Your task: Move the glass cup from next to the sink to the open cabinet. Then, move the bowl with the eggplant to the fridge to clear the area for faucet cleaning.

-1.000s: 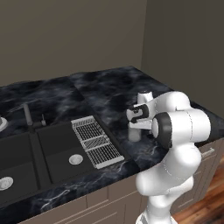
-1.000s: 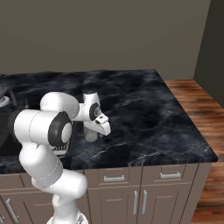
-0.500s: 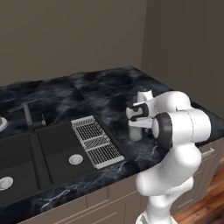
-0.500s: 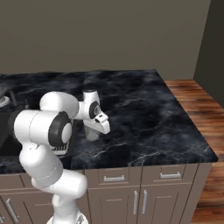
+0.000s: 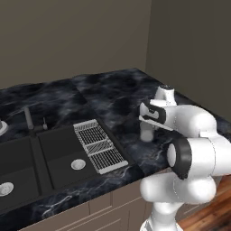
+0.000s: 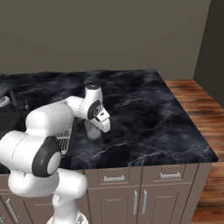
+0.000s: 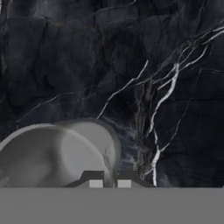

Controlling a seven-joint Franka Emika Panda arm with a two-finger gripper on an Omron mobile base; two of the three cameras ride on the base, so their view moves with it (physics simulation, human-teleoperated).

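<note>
Glass cup (image 5: 146, 133) held just above counter (image 5: 113, 97), arm bent over it, hand pointing down, jaws pinched tight on cup wall

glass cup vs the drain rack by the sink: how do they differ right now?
The glass cup hangs see-through from the gripper just above the bare counter; the drain rack lies flat, an opaque pale grid at the edge of the sink. The gripper is shut on the cup's rim, one fingertip on each side of the wall; the rack is untouched, well clear of the arm. The cup is round, the rack rectangular. The cup is held above the dark marble counter; the rack rests over the sink.
</note>
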